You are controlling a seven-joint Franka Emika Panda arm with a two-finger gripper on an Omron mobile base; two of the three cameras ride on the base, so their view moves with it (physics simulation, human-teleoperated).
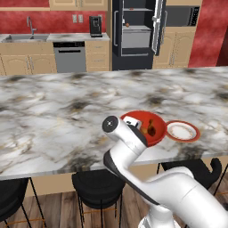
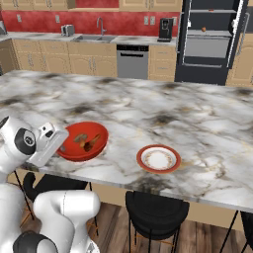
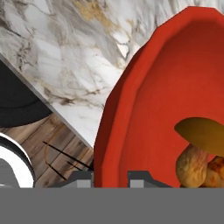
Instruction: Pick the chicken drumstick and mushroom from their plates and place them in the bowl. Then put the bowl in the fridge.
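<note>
Two items sit in the red bowl (image 2: 81, 141) at the marble counter's (image 2: 148, 113) near edge: the mushroom (image 3: 197, 148), cap up-right in the hand view, and the drumstick (image 2: 92, 143), long axis running diagonally across the bowl. Gripper (image 3: 111, 178) pinches the bowl's near rim. Red-rimmed plate (image 2: 158, 159) sits just beside it; fridge (image 1: 137, 33) stands open beyond.

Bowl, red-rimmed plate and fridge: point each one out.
bowl (image 2: 73, 148), right base view, near rim.
red-rimmed plate (image 2: 158, 159), right base view, white centre.
fridge (image 1: 136, 62), left base view, black lower front.
</note>
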